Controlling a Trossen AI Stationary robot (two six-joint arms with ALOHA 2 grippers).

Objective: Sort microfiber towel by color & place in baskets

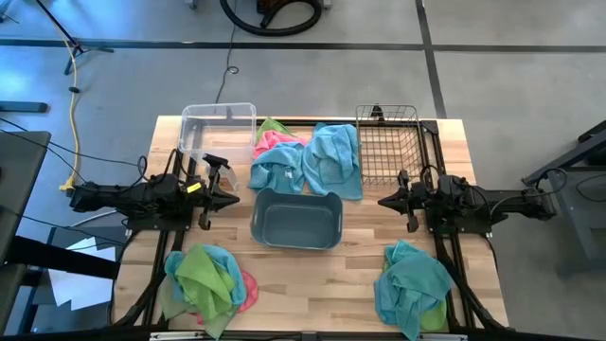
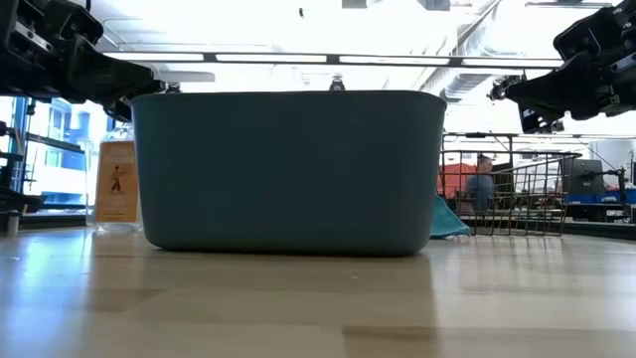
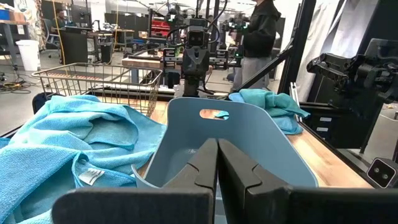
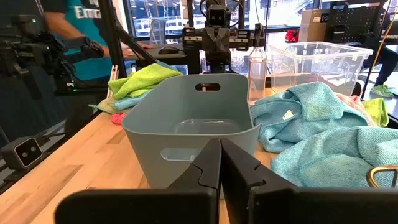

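You have a pale wooden table (image 1: 312,270) in a lab. Three baskets: clear bin (image 1: 219,133), grey-blue tub (image 1: 296,220) centred, wire basket (image 1: 388,142). Three towel heaps. Left gripper (image 1: 230,200) and right gripper (image 1: 385,200) both pinched together, empty.

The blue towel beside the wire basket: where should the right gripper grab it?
Judging by the folds, pinch the raised ridge of the blue towel from straight above. The right gripper, now shut, would need to open; the wire basket crowds its right edge.
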